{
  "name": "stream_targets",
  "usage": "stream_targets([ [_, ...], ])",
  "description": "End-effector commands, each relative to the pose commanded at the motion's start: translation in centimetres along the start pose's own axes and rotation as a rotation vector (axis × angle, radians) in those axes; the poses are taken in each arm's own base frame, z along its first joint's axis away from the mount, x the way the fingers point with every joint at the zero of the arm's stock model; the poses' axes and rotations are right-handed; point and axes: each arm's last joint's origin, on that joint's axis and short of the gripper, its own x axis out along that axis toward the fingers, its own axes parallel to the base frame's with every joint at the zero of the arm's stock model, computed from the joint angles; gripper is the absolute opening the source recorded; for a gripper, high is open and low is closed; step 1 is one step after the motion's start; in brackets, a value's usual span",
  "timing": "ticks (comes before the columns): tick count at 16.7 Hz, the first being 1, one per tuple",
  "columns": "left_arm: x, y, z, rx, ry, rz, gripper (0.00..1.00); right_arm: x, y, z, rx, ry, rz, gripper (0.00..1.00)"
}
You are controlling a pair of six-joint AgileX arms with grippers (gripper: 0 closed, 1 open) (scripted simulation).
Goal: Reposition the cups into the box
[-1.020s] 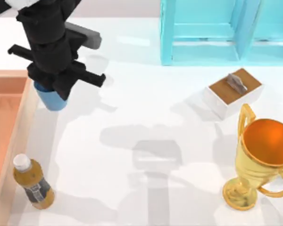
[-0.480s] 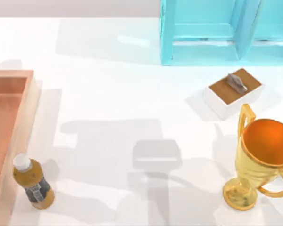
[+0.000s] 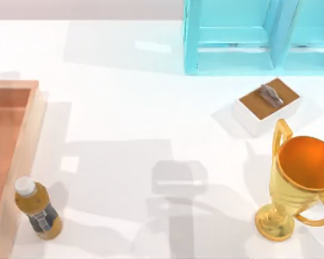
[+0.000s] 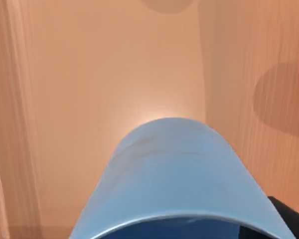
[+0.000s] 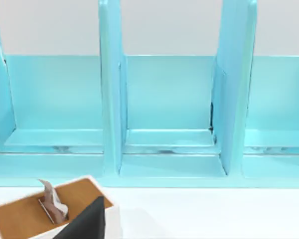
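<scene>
A plain blue cup point(image 4: 174, 174) hangs close under my left wrist camera, held in my left gripper; a dark edge of one finger point(image 4: 293, 219) shows beside it. Below the cup lies the orange-brown floor of the box point(image 4: 89, 74). In the top view the box's wall point(image 3: 22, 135) runs along the table's left edge. My right arm is parked facing the shelf. One dark finger point(image 5: 87, 221) of it shows beside the white block.
A turquoise shelf point(image 3: 232, 38) stands at the back right. A white block with a brown top point(image 3: 267, 105) and a gold trophy point(image 3: 299, 178) are on the right. A small bottle point(image 3: 36, 209) lies by the box's near wall.
My left arm has carried the blue cup leftward out of the top view and over the box. The shadows on the table have shifted a little since.
</scene>
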Motion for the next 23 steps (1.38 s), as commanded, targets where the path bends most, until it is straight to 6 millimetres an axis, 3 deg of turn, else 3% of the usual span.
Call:
stream_targets([
  [6, 4.9, 0.6, -0.1, -0.005, -0.007, -0.001, 0.00, 0.0, 0.0, 0.0, 0.000, 0.000, 0.000, 1.00],
  [11, 5.4, 0.7, -0.2, -0.005, -0.001, -0.001, 0.00, 0.0, 0.0, 0.0, 0.000, 0.000, 0.000, 1.00],
  [23, 5.4, 0.7, -0.2, -0.005, -0.001, -0.001, 0.90, 0.0, 0.0, 0.0, 0.000, 0.000, 0.000, 1.00],
])
